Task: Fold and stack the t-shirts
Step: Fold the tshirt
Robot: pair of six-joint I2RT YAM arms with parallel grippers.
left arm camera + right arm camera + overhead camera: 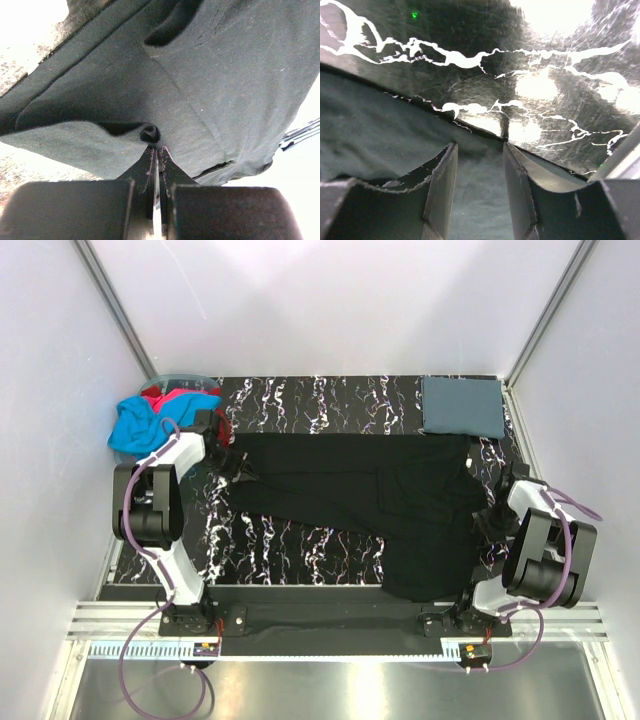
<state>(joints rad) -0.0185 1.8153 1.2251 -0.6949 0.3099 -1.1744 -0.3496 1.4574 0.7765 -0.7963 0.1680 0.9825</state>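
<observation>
A black t-shirt [360, 495] lies spread across the middle of the marbled black table [300, 540]. My left gripper [234, 464] is shut on a pinch of its left edge; the left wrist view shows the jaws [156, 146] closed on a bunched fold of the dark cloth [210, 75]. My right gripper [489, 516] is open over the shirt's right edge; in the right wrist view its jaws [479, 149] straddle flat cloth [375, 135] by the hem. A folded slate blue-grey shirt [462, 407] lies at the back right. Cyan [140, 425] and red [165, 395] shirts are heaped at the back left.
A pale translucent tub [188, 375] holds the cyan and red shirts at the back left corner. White walls close in the table on three sides. A metal rail [330, 625] runs along the near edge by the arm bases.
</observation>
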